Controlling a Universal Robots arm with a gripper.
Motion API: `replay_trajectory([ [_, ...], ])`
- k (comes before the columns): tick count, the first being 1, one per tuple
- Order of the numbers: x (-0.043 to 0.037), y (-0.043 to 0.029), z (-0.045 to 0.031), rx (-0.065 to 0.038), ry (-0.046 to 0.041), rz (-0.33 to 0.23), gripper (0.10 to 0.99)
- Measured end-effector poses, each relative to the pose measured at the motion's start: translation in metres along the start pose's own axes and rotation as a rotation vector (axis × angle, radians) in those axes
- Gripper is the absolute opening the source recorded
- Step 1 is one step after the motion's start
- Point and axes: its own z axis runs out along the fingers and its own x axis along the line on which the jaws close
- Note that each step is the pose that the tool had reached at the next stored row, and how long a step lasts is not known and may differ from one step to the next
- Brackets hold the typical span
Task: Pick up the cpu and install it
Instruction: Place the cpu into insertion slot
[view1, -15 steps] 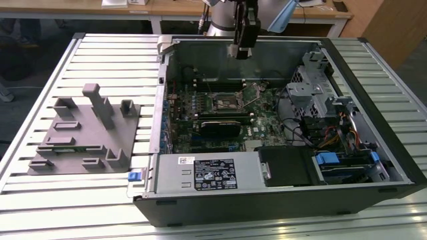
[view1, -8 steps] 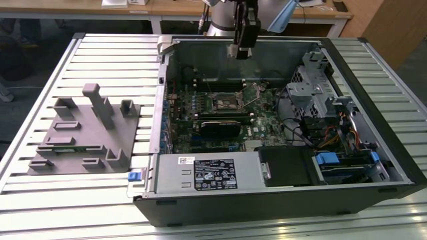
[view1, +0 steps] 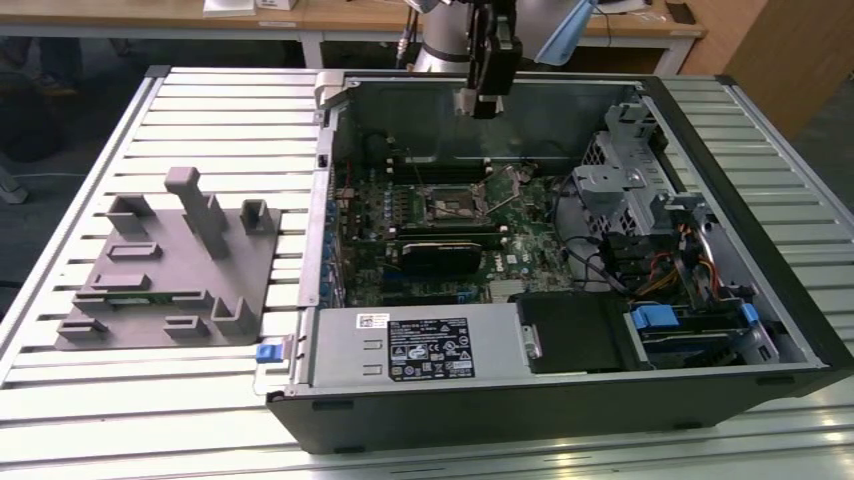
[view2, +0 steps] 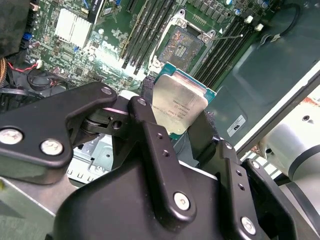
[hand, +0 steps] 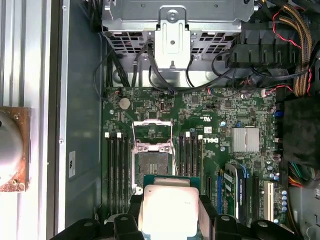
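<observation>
Room is being left over the open socket (hand: 150, 162) for the cpu (hand: 167, 206) being gripped by the claw (hand: 170, 217). The socket is being crowded by long slots (hand: 116, 170) on both sides. The way past the metal cage (hand: 172, 30) is being blocked by black cables (hand: 145, 65).

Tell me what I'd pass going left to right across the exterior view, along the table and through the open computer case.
Grey plastic fixture → computer case's left wall → empty socket → metal drive cage. The gripper, shut on the cpu, overlaps the socket sideways, so it's omitted.
</observation>
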Motion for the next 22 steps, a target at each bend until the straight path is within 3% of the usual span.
replay_trajectory([
  [22,-0.0001,-0.0021,0.0056,0.001,0.0012,-0.042,0.529],
])
